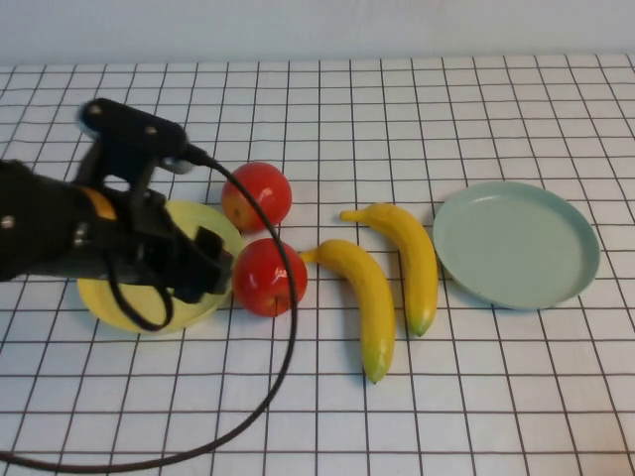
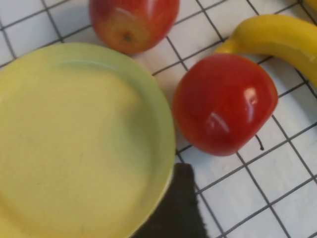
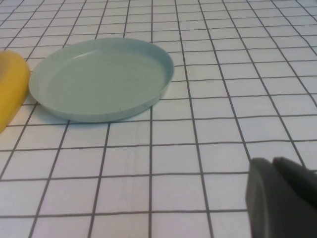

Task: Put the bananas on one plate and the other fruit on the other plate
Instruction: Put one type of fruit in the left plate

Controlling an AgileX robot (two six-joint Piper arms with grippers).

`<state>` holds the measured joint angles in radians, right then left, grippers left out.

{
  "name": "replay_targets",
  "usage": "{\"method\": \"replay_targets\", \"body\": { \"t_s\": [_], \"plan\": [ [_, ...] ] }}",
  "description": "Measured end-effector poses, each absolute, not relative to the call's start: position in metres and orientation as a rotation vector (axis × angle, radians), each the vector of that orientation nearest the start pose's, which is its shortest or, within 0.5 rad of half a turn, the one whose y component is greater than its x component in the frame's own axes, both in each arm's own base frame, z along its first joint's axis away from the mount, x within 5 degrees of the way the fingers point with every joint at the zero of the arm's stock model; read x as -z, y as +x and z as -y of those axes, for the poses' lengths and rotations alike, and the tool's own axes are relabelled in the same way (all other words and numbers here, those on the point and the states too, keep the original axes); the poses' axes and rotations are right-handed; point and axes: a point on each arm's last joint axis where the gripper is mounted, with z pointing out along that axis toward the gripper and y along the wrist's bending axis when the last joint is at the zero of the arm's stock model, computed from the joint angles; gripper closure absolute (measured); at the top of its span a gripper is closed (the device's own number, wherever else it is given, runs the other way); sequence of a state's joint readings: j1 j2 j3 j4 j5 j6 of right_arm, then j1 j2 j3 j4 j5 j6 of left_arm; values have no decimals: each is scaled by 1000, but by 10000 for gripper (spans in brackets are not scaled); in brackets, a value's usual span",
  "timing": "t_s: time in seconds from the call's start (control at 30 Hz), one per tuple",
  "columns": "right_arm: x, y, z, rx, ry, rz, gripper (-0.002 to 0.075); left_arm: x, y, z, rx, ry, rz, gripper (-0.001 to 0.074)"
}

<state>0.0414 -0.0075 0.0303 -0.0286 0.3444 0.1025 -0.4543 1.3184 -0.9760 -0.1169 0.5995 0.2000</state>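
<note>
Looking from the high view, you are seeing the left tool [image 1: 210,260] hovering over the yellow plate [image 1: 119,305], its tip just beside the near apple [image 1: 268,277]. The far apple [image 1: 257,195] is sitting at the plate's far edge. Whether this tool is open or closed, you cannot tell here. The two bananas [image 1: 392,278] are lying on the worktop [image 1: 317,416] between the apples and the blue-green plate [image 1: 516,244], which is carrying nothing. The right tool is not appearing in this view.

Going to the left wrist view, the yellow plate [image 2: 74,144] is bare, the near apple [image 2: 224,103] is resting just off its rim, and one dark finger [image 2: 178,210] is showing.

In the right wrist view, the right tool [image 3: 282,198] is waiting near the blue-green plate [image 3: 101,77], holding nothing visible; it is shut.

The apples are looking glossy, round and stiff, so they may be slipping or rolling; I think you should be gripping across the widest middle.
</note>
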Motion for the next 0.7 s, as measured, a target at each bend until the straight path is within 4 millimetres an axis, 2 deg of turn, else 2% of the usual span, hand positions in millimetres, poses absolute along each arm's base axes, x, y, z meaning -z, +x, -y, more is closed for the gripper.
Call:
{"method": "replay_targets", "body": {
  "t_s": [0.07,0.17,0.4,0.7],
  "plan": [
    [-172,54,-1,-73,38,-1851,741,-286,254,141,247,748,-2361,148],
    [-172,54,-1,-73,38,-1851,741,-273,267,162,248,815,-2386,74],
    [-172,54,-1,-73,38,-1851,741,-243,290,199,229,932,-2422,66],
    [-172,54,-1,-73,38,-1851,741,-232,311,211,197,947,-2370,66]
  ]
}}
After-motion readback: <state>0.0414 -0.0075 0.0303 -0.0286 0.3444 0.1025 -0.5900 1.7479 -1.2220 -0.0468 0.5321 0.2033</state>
